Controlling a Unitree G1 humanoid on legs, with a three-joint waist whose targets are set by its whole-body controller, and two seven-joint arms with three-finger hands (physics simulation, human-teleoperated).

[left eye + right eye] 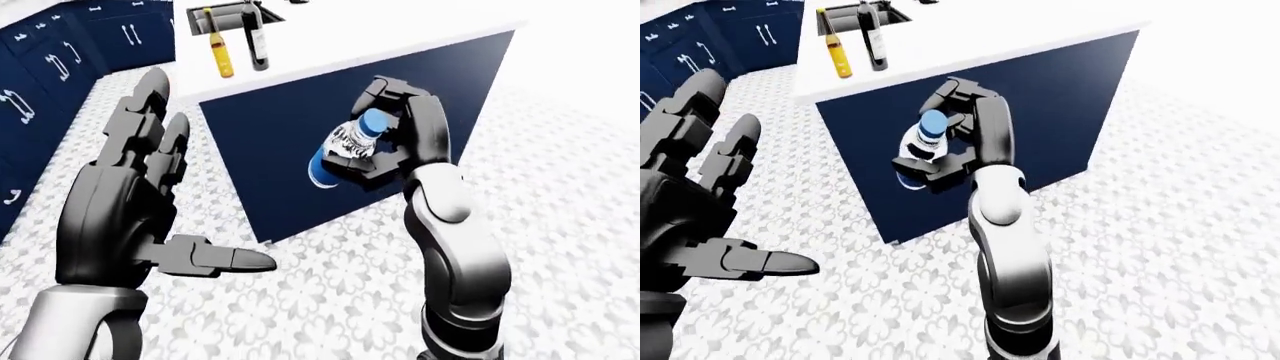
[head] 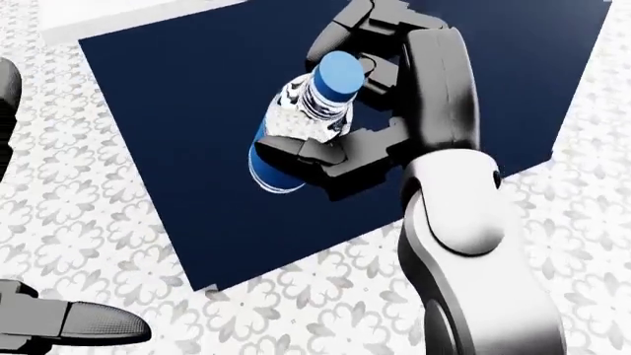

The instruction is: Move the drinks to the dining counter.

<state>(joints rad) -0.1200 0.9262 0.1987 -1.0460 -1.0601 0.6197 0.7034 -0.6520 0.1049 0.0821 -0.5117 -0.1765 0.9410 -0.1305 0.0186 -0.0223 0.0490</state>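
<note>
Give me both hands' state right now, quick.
Left hand: open, fingers spread, holding nothing.
Right hand: closed around the blue-capped water bottle.

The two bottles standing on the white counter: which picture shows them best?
The left-eye view: the yellow bottle and dark wine bottle stand together, largest and clearest there. The right-eye view shows them similarly but slightly smaller. The head view misses them entirely.
</note>
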